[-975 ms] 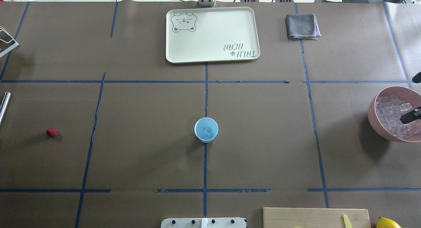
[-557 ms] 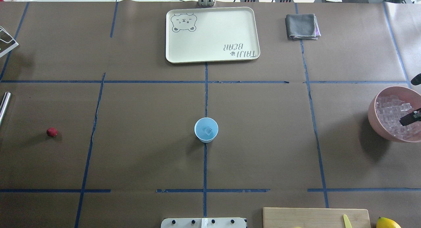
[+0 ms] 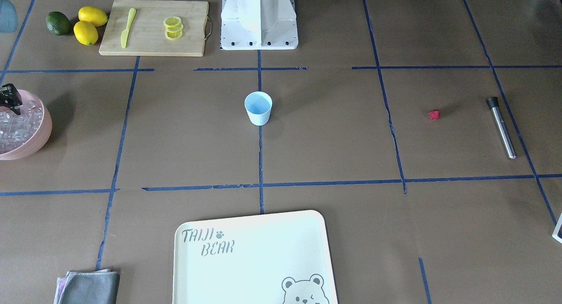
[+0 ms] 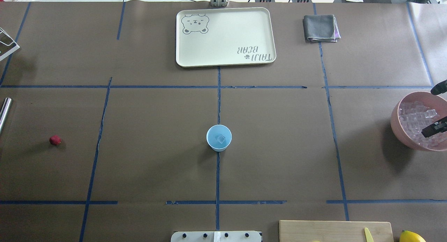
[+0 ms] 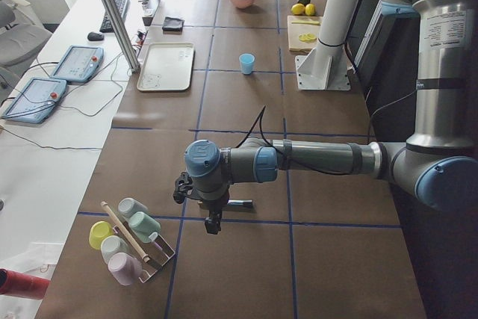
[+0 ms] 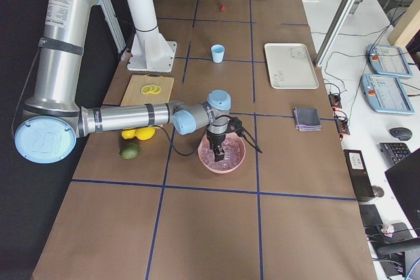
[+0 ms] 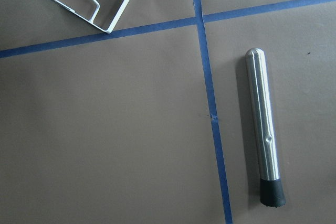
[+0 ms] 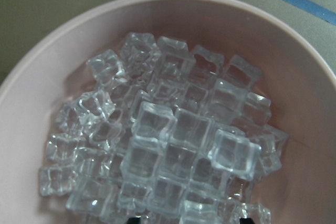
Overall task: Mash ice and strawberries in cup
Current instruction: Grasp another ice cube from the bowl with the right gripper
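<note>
"Where was the cup?"

"The cup (image 4: pixel 219 137) stood upright on the middle tape line (image 4: pixel 218 175) with one ice cube (image 4: pixel 221 139) inside. Open brown table cover (image 4: pixel 279 147) lay on every side. The front view showed only its pale inside."

"And the strawberry?"

"The strawberry (image 4: pixel 55 140) lay well apart, toward the robot's left, near a steel muddler (image 3: pixel 500 127). The overhead frame cut the muddler off, but the front view showed it whole."

"The claws?"

"The right gripper (image 6: pixel 219 152) hung over the pink bowl (image 4: pixel 395 125) at the table's right end. Its fingers were spread wide and gripped nothing. Its wrist camera showed two dark tips above the heaped ice (image 8: pixel 173 145). The left gripper (image 5: pixel 213 222) appeared only from the side, so I could not tell how far open it was."
</note>
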`<state>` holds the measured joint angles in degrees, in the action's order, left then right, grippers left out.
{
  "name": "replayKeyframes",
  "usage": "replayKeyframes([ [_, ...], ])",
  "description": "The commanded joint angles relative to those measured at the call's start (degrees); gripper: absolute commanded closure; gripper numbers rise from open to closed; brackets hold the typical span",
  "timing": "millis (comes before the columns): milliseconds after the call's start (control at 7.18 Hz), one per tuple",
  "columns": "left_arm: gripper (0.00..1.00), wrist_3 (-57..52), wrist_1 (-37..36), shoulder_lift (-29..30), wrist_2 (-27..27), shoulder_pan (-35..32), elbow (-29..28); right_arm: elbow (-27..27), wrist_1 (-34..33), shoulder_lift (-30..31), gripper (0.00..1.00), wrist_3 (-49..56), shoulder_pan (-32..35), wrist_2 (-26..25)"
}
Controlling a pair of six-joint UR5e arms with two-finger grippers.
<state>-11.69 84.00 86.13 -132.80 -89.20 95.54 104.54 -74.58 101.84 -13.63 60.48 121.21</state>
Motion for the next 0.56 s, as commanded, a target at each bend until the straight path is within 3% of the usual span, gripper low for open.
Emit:
replayKeyframes([
  [0, 0.00, 0.0, 0.0, 0.0, 0.0, 0.3, 0.0, 0.1, 0.0, 0.3, 0.88, 0.0, 0.1, 0.0],
  [139, 0.00, 0.0, 0.0, 0.0, 0.0, 0.3, 0.0, 0.3, 0.1, 0.5, 0.96, 0.1, 0.2, 0.0],
  [418, 0.00, 0.0, 0.0, 0.0, -0.1, 0.3, 0.0, 2.0, 0.3, 1.2, 0.98, 0.1, 0.5, 0.1],
])
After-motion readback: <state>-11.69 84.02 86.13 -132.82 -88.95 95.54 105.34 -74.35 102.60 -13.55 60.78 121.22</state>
